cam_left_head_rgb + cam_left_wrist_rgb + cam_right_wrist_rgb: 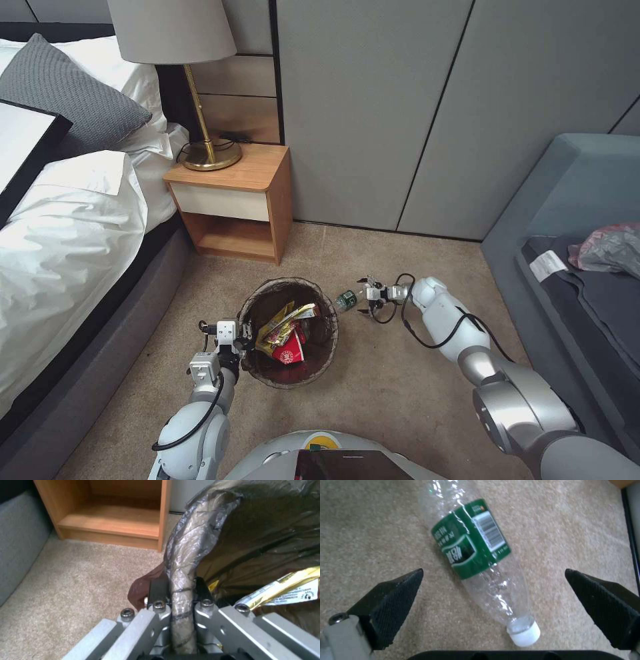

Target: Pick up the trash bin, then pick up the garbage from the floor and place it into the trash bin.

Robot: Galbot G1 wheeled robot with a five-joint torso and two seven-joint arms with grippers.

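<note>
1. The left gripper (241, 333) is clamped on the rim of the trash bin (327, 353), which holds snack wrappers (285, 327).
2. The right gripper (369, 297), fingers (391, 600) spread apart, flanks the plastic bottle (476, 560) lying on the carpet (400, 393) beside the bin.
3. The nightstand (233, 200) stands beyond.
</note>
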